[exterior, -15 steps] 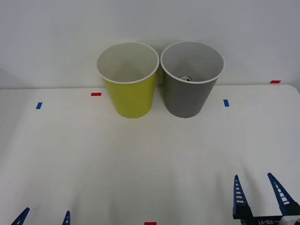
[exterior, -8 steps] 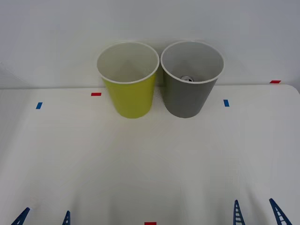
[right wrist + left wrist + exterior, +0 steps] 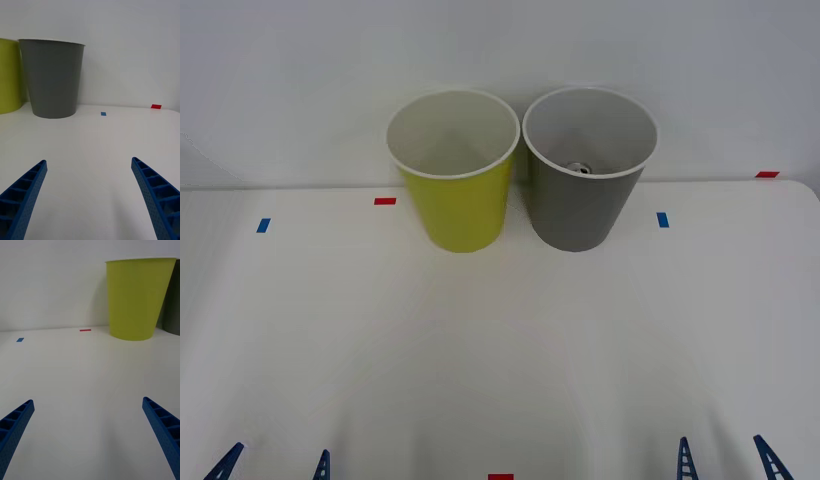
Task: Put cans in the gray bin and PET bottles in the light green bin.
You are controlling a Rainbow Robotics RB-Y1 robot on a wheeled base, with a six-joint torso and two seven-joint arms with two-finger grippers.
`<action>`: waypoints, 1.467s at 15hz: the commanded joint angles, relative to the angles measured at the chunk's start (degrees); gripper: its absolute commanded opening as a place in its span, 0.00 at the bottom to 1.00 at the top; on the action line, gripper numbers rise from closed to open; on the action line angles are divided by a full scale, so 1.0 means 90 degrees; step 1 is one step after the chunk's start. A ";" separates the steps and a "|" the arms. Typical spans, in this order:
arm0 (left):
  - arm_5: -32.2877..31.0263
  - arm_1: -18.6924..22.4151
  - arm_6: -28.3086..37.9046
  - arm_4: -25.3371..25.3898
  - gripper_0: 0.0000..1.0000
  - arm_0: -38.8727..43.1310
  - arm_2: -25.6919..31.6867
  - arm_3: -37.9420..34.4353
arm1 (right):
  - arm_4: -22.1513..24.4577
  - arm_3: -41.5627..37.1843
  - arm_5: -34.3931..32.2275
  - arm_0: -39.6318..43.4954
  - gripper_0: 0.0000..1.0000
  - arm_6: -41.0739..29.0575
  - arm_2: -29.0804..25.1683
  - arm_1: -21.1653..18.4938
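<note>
Can's silver top (image 3: 579, 167) sat inside the gray bin (image 3: 588, 215) at upper center; my left tool (image 3: 276, 467) and right tool (image 3: 726, 459), both spread and empty, should keep low and clear.

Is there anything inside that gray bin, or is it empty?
Not empty. In the front view a silver can top peeks above the near rim, inside the gray bin. How much else it holds: cannot tell.

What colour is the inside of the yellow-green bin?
White, seen best in the front view: light green bin.
</note>
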 commanded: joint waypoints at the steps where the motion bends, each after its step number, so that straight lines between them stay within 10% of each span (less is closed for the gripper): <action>1: 0.0000 0.0000 0.0000 0.0000 1.00 0.0000 0.0000 0.0000 | -0.0002 0.0000 0.0001 0.0000 0.77 -0.0001 0.0001 0.0000; 22: 0.0000 0.0000 0.0000 0.0000 1.00 0.0000 0.0000 0.0000 | -0.0002 0.0000 0.0001 0.0000 0.77 -0.0001 0.0001 0.0000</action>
